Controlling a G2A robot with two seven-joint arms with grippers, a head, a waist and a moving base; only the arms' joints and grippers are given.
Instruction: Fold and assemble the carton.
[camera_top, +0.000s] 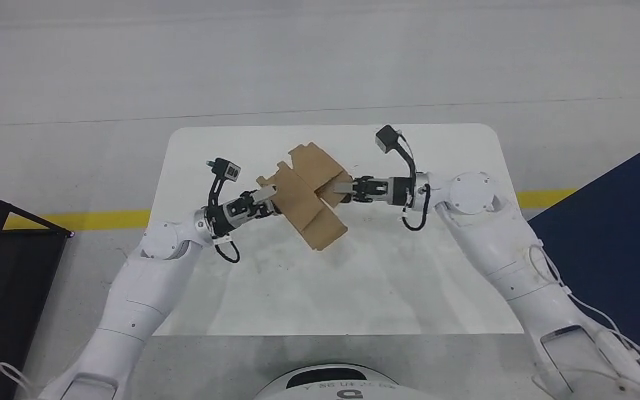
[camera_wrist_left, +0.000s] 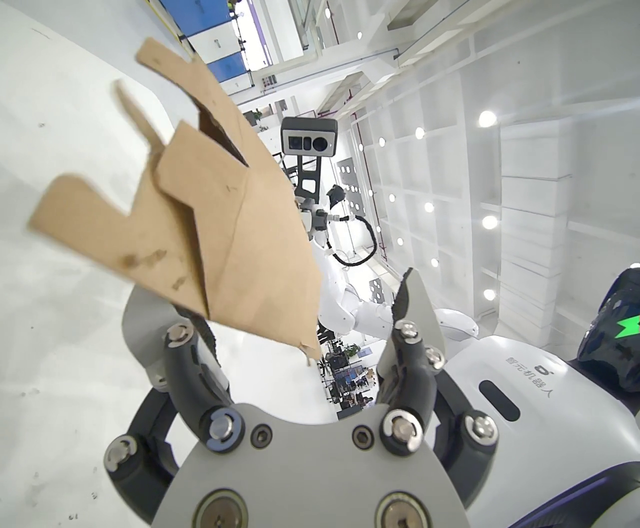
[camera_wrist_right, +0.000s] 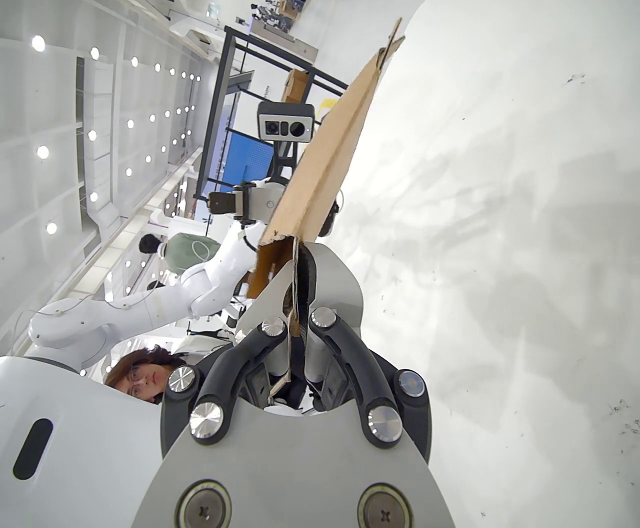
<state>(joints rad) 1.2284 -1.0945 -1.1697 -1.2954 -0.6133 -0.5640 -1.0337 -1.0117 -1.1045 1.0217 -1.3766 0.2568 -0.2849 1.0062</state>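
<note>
Above the table (camera_top: 420, 280), the right gripper (camera_wrist_right: 297, 270) clamps the cardboard carton (camera_top: 310, 200); the left gripper (camera_wrist_left: 307, 320) gapes, so it could twist loose.

**Bright, even overhead lighting**

Rows of round ceiling lamps (camera_wrist_left: 487, 119) flare white in both wrist views. The white tabletop (camera_top: 420, 270) is evenly lit and carries faint, soft-edged shadows (camera_wrist_right: 475, 225). The carton (camera_top: 310, 200) looks matte. Straight lines bow toward the wrist views' edges.
</note>
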